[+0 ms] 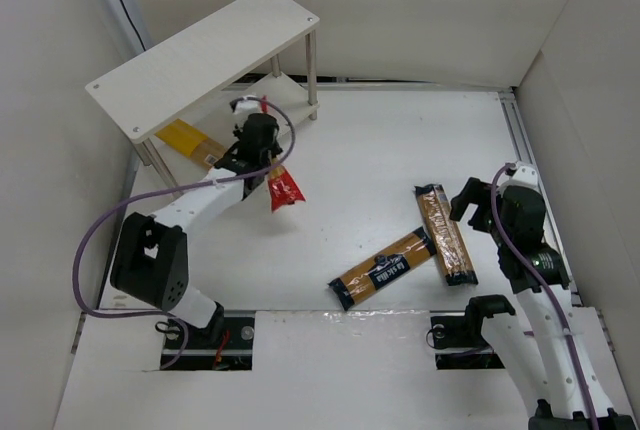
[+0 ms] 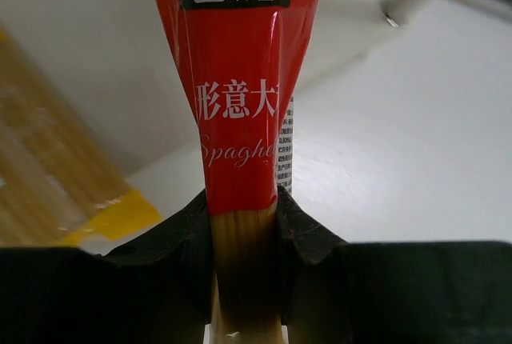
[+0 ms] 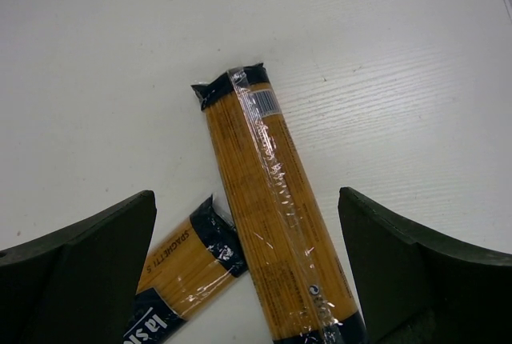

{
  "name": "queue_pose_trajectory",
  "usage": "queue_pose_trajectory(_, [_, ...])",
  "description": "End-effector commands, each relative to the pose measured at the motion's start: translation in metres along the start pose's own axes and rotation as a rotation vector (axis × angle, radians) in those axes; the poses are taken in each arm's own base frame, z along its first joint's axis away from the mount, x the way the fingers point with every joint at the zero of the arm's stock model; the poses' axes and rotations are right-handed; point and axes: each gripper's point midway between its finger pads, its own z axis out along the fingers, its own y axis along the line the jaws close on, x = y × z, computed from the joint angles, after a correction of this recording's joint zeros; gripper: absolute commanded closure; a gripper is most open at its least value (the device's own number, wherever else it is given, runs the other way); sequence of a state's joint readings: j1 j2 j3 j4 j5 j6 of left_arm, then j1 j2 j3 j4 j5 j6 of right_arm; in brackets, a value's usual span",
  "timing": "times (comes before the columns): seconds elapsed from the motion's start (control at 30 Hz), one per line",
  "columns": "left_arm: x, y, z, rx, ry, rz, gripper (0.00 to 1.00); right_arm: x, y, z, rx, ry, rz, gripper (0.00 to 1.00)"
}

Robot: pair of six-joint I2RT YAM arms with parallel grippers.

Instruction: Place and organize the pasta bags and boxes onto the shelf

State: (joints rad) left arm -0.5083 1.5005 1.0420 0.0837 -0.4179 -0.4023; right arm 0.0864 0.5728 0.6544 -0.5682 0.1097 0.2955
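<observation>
1. Clamping the red spaghetti pack (image 2: pixel 240 104), the left gripper (image 2: pixel 242 204) is hanging at 5 o'clock of the white two-tier shelf (image 1: pixel 200 55).
2. The right gripper (image 3: pixel 246 194) is gaping wide, empty, above the brownish-orange spaghetti pack (image 3: pixel 276 236) on the white worktop (image 1: pixel 370 150).

White table (image 1: pixel 370 150) boxed in by pale walls (image 1: pixel 400 10); perhaps a metal rail (image 1: pixel 513 130) along its right edge

A lab test cell: white panel walls (image 1: pixel 40 70) enclose the table (image 1: pixel 380 140).
</observation>
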Motion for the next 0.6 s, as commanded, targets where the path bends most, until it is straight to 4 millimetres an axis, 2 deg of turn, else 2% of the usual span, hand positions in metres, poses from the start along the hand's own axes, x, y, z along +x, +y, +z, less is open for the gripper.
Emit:
queue_pose_trajectory(0.0, [-0.082,0.015,0.001,-0.011,-0.198,-0.327,1.0,-0.012,0.003,-0.001,-0.01,-0.05,0.009,0.0])
queue_pose_trajectory(0.03, [-0.093,0.018,0.002,-0.009,-0.215,-0.365,1.0,-0.014,0.004,-0.003,-0.01,-0.05,0.009,0.0])
queue_pose_trajectory(0.07, [-0.095,0.024,0.007,-0.028,-0.212,-0.409,1.0,-0.016,0.004,-0.005,-0.01,-0.052,0.009,0.0])
queue_pose_trajectory(0.13, [-0.118,0.036,0.011,-0.053,-0.257,-0.463,1.0,-0.014,0.006,-0.003,-0.018,-0.04,0.007,0.0])
queue_pose_trajectory(0.2, [-0.126,0.042,0.017,-0.079,-0.288,-0.516,1.0,-0.014,0.004,-0.003,-0.009,-0.043,0.008,0.0])
queue_pose_trajectory(0.23, [-0.139,0.055,0.017,-0.111,-0.328,-0.582,1.0,-0.014,0.004,-0.003,-0.009,-0.043,0.008,0.0])
queue_pose_trajectory(0.27, [-0.137,0.062,0.022,-0.135,-0.335,-0.612,1.0,-0.015,0.003,-0.003,0.0,-0.045,0.008,0.0])
queue_pose_trajectory(0.37, [-0.155,0.075,0.032,-0.128,-0.409,-0.674,1.0,-0.019,0.004,-0.004,-0.003,-0.054,0.009,0.0])
queue_pose_trajectory(0.53, [-0.157,0.097,0.06,-0.173,-0.48,-0.787,1.0,-0.016,0.002,-0.001,0.015,-0.03,0.006,0.0])
queue_pose_trajectory(0.57, [-0.16,0.106,0.062,-0.2,-0.513,-0.797,1.0,-0.017,0.0,-0.001,0.023,-0.032,0.006,0.0])
